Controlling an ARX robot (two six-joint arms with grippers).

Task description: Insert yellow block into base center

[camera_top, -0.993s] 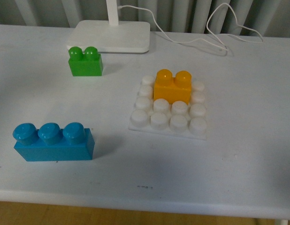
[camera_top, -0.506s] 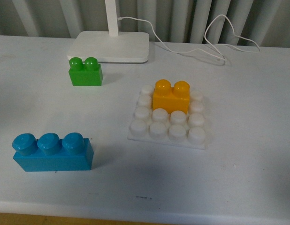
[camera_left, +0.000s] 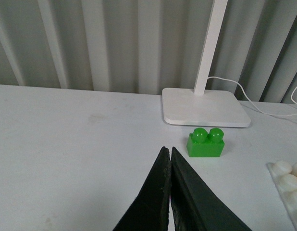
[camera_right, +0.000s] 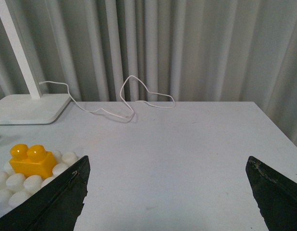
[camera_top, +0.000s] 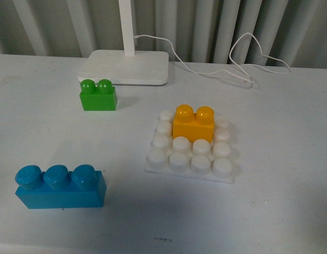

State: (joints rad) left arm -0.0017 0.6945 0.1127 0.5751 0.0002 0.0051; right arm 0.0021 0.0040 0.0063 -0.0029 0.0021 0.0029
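The yellow block (camera_top: 193, 123) sits pressed onto the base (camera_top: 191, 147), covering two studs of the second row from the far edge, in the middle two columns; it stands upright with its two studs up. The base is my landmark on the desk (camera_top: 280, 174).

Counting from the left of the base: one blue brick (camera_top: 60, 186) with three studs lies well apart from it, nearer to me. One green brick (camera_top: 98, 95) with two studs stands left of the base and farther away. One white lamp base (camera_top: 124, 67) with its pole rises behind the green brick, beyond the base's far left corner. One white cable (camera_top: 227, 63) runs from the lamp along the desk behind the base and loops off to the right.

My left claw (camera_left: 169, 155) has its fingers pressed together with nothing between them, above bare desk left of the green brick. My right claw (camera_right: 167, 166) is spread wide, fingers far apart, empty, off to the right of the base.
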